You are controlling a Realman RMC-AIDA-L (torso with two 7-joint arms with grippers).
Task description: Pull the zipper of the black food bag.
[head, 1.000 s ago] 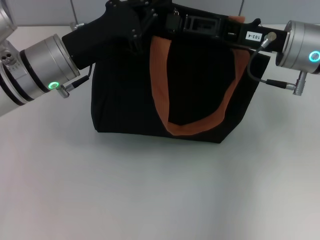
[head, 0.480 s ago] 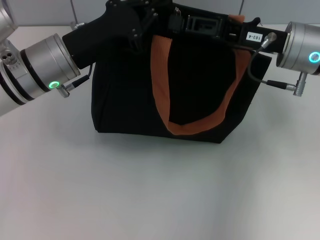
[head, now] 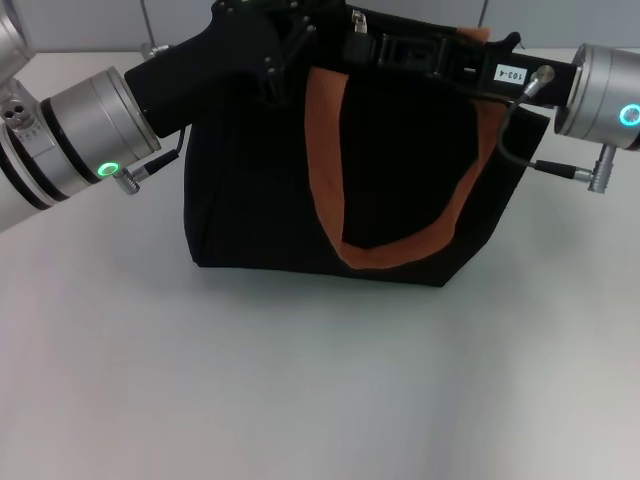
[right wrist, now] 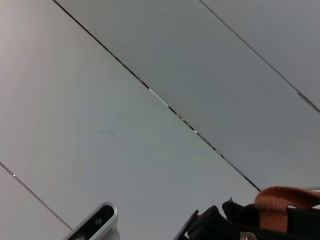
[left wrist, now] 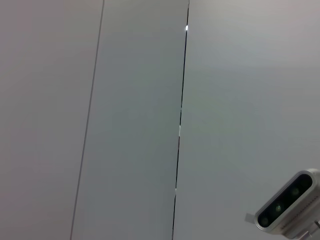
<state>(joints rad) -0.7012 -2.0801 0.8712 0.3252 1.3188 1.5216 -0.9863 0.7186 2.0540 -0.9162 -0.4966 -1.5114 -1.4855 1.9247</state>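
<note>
Zipper (head: 356,17): small silver glint on the top edge of the black food bag (head: 390,190), near the bag's top middle. It sits right at the tip of the right gripper (head: 362,40), which lies flat along the bag's top from the bag's right end. Whether the fingers are clamped on the zipper, cannot tell; black on black, tips not readable. Left gripper (head: 300,35) comes in over the bag's top left corner, just beside the zipper; fingers state also cannot tell, they merge with the bag top. Bag stands upright on the white counter (head: 300,380), orange-brown strap (head: 330,170) hanging in a loop down its front face. In the right wrist view a bit of orange strap (right wrist: 285,202) and black fabric (right wrist: 225,227) shows against wall panels (right wrist: 150,75). Left wrist view shows only wall panels (left wrist: 140,125) and a camera unit (left wrist: 287,207).
</note>
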